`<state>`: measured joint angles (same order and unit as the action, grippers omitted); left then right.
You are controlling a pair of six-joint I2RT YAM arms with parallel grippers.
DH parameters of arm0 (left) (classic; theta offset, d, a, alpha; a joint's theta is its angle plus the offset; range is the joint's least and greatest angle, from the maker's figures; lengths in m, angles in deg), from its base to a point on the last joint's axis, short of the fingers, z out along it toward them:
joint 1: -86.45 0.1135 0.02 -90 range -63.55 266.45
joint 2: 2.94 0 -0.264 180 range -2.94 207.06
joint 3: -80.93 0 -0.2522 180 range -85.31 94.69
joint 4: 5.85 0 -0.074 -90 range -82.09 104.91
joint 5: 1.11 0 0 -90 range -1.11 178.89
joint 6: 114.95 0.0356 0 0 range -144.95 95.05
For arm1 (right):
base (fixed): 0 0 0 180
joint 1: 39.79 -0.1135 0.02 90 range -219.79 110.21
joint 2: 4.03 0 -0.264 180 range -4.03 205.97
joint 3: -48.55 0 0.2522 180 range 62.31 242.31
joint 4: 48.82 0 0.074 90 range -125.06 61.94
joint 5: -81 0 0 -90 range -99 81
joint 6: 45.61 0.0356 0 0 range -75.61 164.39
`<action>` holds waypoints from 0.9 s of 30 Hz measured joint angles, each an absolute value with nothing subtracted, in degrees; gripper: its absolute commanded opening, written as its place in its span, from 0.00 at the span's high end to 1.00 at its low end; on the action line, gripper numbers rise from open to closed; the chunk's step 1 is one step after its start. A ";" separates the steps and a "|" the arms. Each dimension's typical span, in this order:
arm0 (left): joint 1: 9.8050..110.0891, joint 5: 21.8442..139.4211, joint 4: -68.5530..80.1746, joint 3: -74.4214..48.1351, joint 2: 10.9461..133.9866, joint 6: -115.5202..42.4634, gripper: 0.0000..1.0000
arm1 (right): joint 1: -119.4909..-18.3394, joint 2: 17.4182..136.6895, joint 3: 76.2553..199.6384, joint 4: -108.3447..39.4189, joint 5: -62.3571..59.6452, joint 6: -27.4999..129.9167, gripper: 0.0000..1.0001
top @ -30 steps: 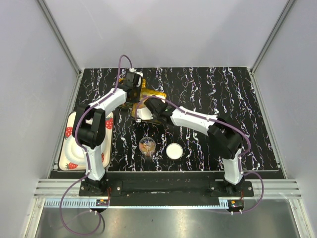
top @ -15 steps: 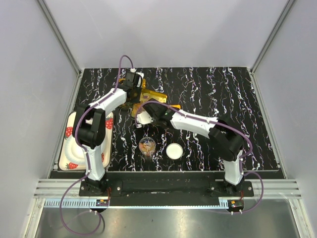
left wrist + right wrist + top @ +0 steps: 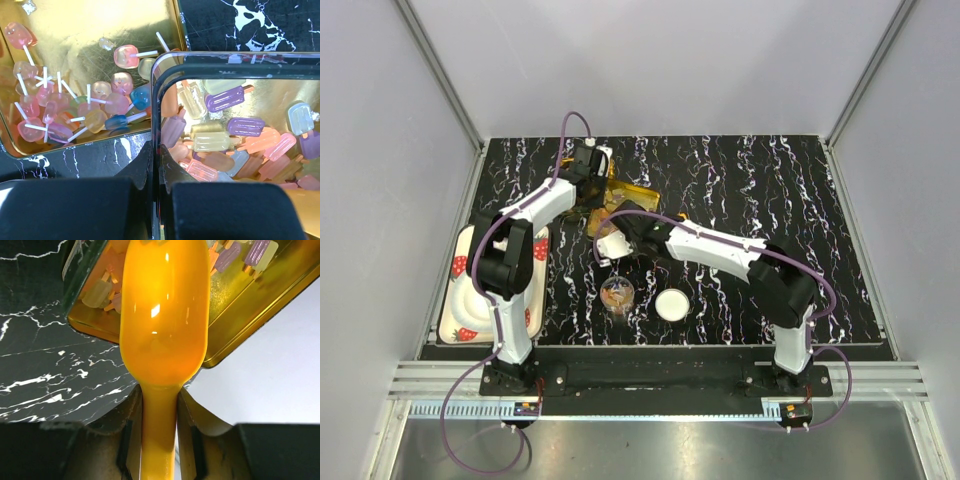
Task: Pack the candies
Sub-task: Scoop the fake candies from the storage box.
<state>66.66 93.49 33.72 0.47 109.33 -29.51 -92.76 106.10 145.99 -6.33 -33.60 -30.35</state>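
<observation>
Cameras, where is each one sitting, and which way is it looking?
Top camera: high above and behind the robot, looking down on the table; the whole left arm and right arm show.
Left wrist camera: on the left arm, looking down at the candies; the left pincer shows, clamped on the rim of the tin.
Right wrist camera: on the right arm, looking along the scoop toward the tin; the right pincer shows, gripping the scoop.
Shared: both wrist views see the same tilted tin of candies.
</observation>
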 measured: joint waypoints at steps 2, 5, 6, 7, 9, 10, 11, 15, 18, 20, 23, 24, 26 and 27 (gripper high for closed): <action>66.59 93.39 33.76 0.47 109.33 -29.46 1.00 | -92.76 107.00 148.02 -4.05 -33.27 -29.08 1.00; 66.74 93.52 33.72 0.47 109.33 -29.42 1.00 | -92.76 109.20 151.46 -1.45 -33.29 -25.54 1.00; 66.85 93.52 33.74 0.47 109.33 -29.44 1.00 | -92.76 110.01 152.35 -1.26 -33.23 -24.07 1.00; 66.87 93.56 33.76 0.47 109.33 -29.42 1.00 | -92.76 110.84 153.20 -1.17 -33.29 -22.65 1.00; 67.03 93.98 33.80 0.47 109.35 -29.16 1.00 | -92.69 112.09 154.12 -1.04 -33.66 -19.70 1.00; 67.20 93.98 33.89 0.47 109.33 -29.11 1.00 | -92.61 112.46 154.19 -1.15 -33.86 -18.43 1.00; 67.35 93.87 34.00 0.47 109.33 -29.20 1.00 | -92.52 112.79 154.19 -1.45 -33.58 -17.30 1.00; 67.11 93.60 34.35 0.47 109.33 -29.05 1.00 | -92.52 114.23 154.19 -3.92 -33.29 -13.17 1.00; 67.09 93.60 34.35 0.47 109.33 -29.09 1.00 | -92.54 114.23 154.19 -4.47 -32.88 -10.76 1.00; 67.07 93.60 34.35 0.47 109.33 -29.11 1.00 | -92.54 114.23 154.25 -4.62 -32.74 -9.47 1.00; 67.00 93.28 34.35 0.47 109.33 -29.46 1.00 | -92.54 114.40 154.25 -5.52 -31.80 -7.77 1.00; 66.96 93.23 34.35 0.47 109.33 -29.46 1.00 | -92.54 114.45 154.23 -5.54 -31.78 -7.40 1.00; 66.90 93.23 34.35 0.47 109.33 -29.46 1.00 | -92.54 114.47 154.17 -5.56 -31.72 -6.81 1.00; 66.90 93.23 34.35 0.47 109.33 -29.46 1.00 | -92.54 114.47 154.14 -5.61 -31.61 -6.65 1.00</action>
<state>66.90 93.23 34.35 0.47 109.33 -29.46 -92.54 114.47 154.14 -5.61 -31.61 -6.65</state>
